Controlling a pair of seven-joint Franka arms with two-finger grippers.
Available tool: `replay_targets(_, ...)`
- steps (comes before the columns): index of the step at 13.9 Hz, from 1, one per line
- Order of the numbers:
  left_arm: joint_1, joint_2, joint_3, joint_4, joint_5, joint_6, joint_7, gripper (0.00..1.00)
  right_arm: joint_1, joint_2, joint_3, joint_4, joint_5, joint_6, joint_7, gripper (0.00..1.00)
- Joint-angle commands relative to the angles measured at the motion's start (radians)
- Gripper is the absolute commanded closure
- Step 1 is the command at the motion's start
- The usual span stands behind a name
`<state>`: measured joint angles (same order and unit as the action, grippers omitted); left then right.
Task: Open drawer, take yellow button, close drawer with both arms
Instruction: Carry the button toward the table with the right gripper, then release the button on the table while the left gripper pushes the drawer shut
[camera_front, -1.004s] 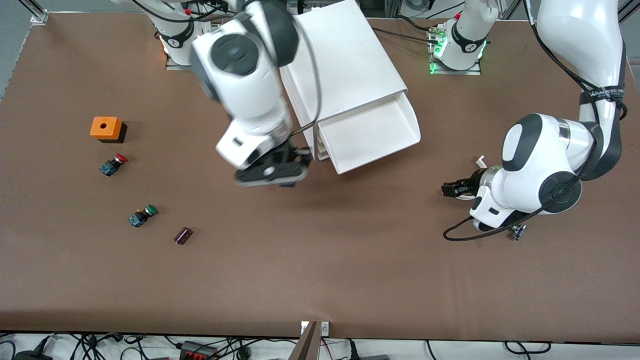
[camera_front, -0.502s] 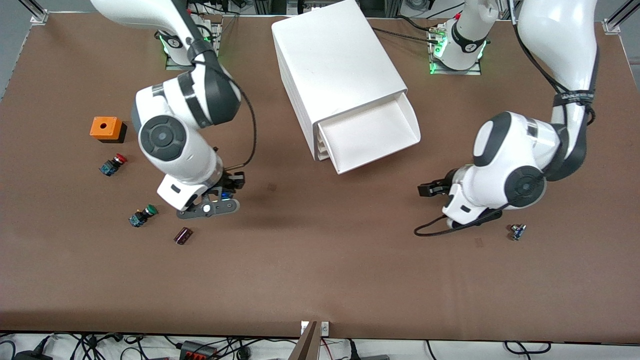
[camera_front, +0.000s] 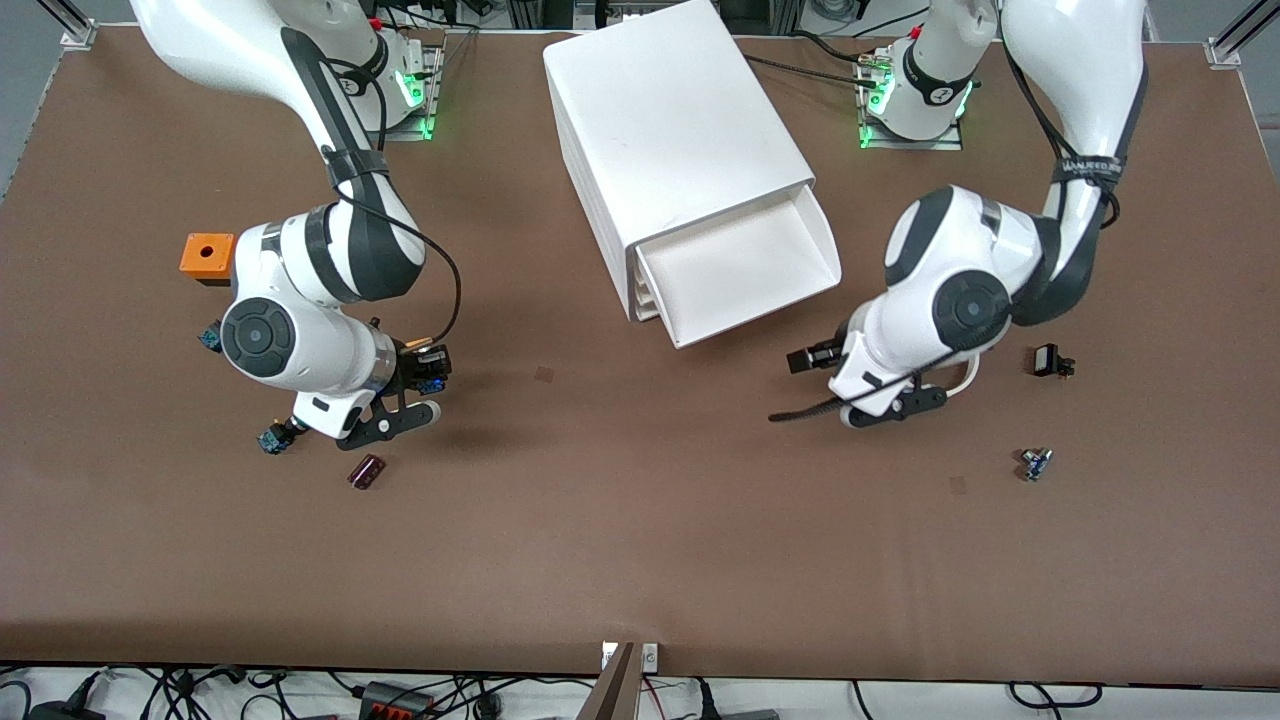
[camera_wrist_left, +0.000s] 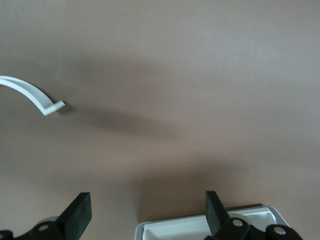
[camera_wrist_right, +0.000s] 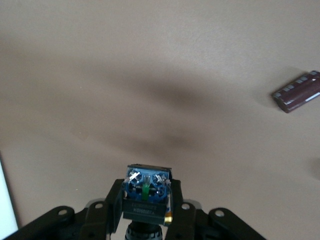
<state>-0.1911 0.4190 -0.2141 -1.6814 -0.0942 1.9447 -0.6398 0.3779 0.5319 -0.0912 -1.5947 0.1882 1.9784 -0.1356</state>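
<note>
Right gripper: the right gripper (camera_front: 428, 374) is closed tight on the button (camera_wrist_right: 146, 194), up over the bare table.
Button: it sits between the two black fingers (camera_wrist_right: 114, 197). Only its dark blue body shows; the cap cannot be seen.
Where it is: at about 8 o'clock from the drawer (camera_front: 762, 311) in the front view, well apart from it.
Left gripper: the left gripper (camera_front: 806, 358) is wide open and holds nothing. It hangs just by the drawer's front, at about 4 o'clock from it.
Drawer: it is pulled out of the big white cabinet (camera_front: 668, 120) and looks empty.
Step now: the button looks taken, so the job left is likely to shut the drawer.
How to do it well: the left gripper should push flat on the middle of the drawer's front, straight along the way it slides, and slowly. A push on a corner could jam it or turn the cabinet. The right gripper should keep its tight hold and stay away.
Writing: the strap (camera_front: 1085, 165) on the left arm has white letters, too small to read. The button has tiny print, not readable.
</note>
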Motion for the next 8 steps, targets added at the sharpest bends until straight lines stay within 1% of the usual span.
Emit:
replay_targets(1,0.004,-0.078,-0.046,-0.127,0.002,0.078,-0.069,0.0,-0.01,0.002,0.014,-0.047,0.017,0.072,-0.045,0.92)
replay_targets(4,0.004,-0.1,-0.103,-0.179,0.002,0.118,-0.141,0.0,-0.028,0.045,0.01,-0.054,-0.001,0.149,-0.062,0.92)
replay_targets(6,0.004,-0.101,-0.132,-0.181,0.002,0.118,-0.179,0.0,-0.047,0.072,0.01,-0.057,-0.024,0.19,-0.079,0.92)
replay_targets(8,0.004,-0.108,-0.166,-0.187,0.002,0.115,-0.208,0.0,-0.048,0.097,0.01,-0.077,-0.024,0.241,-0.081,0.92)
